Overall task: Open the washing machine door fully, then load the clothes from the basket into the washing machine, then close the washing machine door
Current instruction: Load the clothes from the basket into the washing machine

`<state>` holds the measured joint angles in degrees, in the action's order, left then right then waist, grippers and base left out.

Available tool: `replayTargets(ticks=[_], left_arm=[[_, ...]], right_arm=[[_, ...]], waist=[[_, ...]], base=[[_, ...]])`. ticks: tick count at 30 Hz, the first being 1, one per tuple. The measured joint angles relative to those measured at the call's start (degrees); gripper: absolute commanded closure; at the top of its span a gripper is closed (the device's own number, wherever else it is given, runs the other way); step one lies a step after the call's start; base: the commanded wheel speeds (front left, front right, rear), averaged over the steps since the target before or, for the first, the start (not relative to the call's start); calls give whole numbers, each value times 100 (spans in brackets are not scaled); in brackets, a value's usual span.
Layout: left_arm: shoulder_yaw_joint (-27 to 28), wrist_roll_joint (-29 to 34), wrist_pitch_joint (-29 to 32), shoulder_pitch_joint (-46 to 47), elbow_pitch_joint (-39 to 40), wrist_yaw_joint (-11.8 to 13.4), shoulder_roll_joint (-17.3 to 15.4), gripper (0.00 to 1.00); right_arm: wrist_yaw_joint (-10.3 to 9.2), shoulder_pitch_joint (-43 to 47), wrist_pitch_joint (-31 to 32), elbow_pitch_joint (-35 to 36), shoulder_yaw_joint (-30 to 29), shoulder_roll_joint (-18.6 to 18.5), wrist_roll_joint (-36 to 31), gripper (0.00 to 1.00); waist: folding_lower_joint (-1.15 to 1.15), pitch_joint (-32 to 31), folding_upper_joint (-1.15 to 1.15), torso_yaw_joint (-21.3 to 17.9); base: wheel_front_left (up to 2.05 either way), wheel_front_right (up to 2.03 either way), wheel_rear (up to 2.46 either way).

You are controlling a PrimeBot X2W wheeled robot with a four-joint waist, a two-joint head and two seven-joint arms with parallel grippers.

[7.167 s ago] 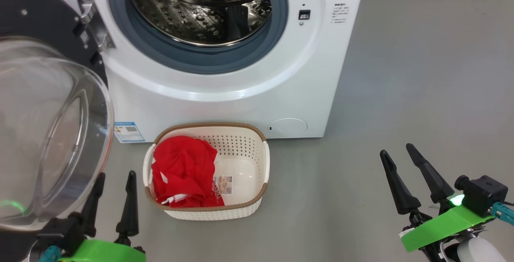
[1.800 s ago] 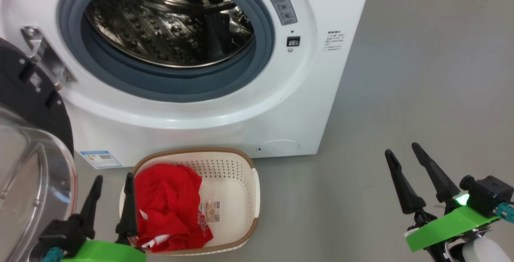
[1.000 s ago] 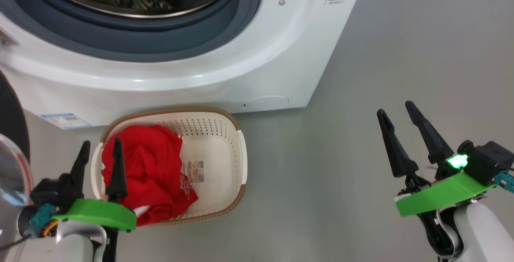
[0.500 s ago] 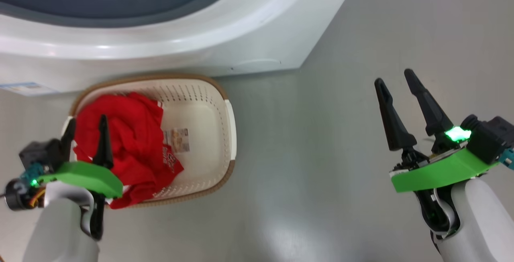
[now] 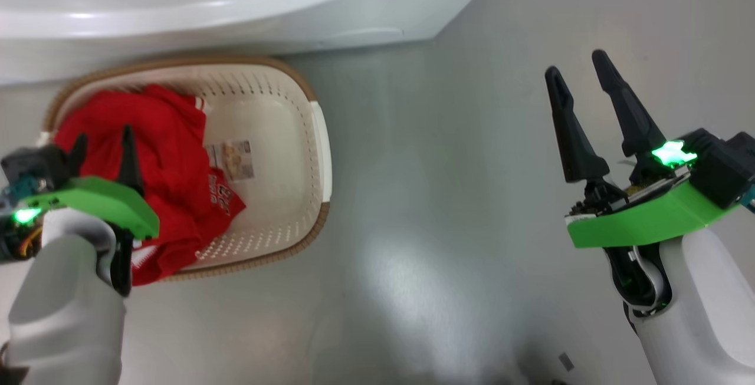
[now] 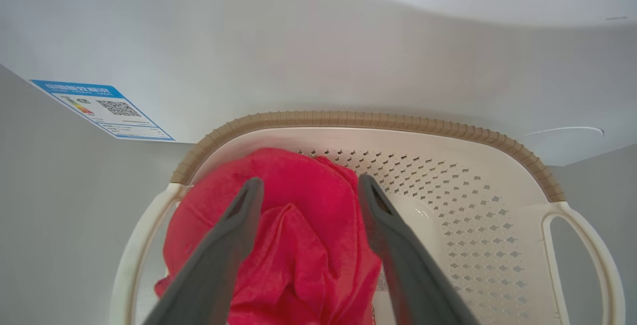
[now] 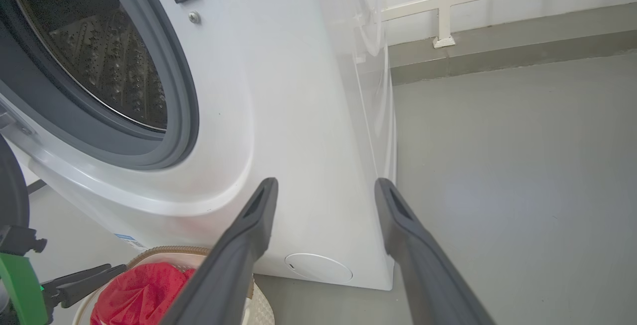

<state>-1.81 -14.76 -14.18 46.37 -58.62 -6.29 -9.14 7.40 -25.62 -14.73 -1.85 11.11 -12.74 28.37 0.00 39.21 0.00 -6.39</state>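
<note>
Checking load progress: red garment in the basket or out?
In: the clothes lie bunched inside the basket, left gripper open over them.

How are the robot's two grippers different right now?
The left gripper hangs over the basket, framing the red clothes; the right gripper hangs over grey floor. The left gripper points into the basket; the right gripper points toward the washing machine. Both are open and empty.

The smooth grey glossy floor carries 2 things: the big white boxy front-loading washing machine and, just before its front, the small cream-white perforated plastic basket with a brown woven-look rim
</note>
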Motion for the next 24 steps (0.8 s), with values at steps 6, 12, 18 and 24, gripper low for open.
replayTargets(ticks=[6, 12, 18, 24], left_arm=[[-120, 22, 110, 403, -542, 0, -45, 0], [-199, 104, 311, 795, -1024, 0, -144, 0], [-307, 111, 547, 1047, -1288, 1, -191, 0], [-380, 129, 829, 1160, -1423, 86, -225, 0]], right_arm=[[0, -148, 0, 12, 93, 66, 1, 0], [0, -204, 0, 27, 105, 172, 1, 0], [0, -332, 0, 63, 116, 224, 1, 0], [0, -398, 0, 74, 154, 321, 1, 0]], waist=[[0, 297, 0, -63], [0, 596, 0, -172], [0, 836, 0, -298], [0, 1007, 0, -439]], base=[[0, 0, 0], [0, 0, 0], [0, 0, 0], [0, 0, 0]])
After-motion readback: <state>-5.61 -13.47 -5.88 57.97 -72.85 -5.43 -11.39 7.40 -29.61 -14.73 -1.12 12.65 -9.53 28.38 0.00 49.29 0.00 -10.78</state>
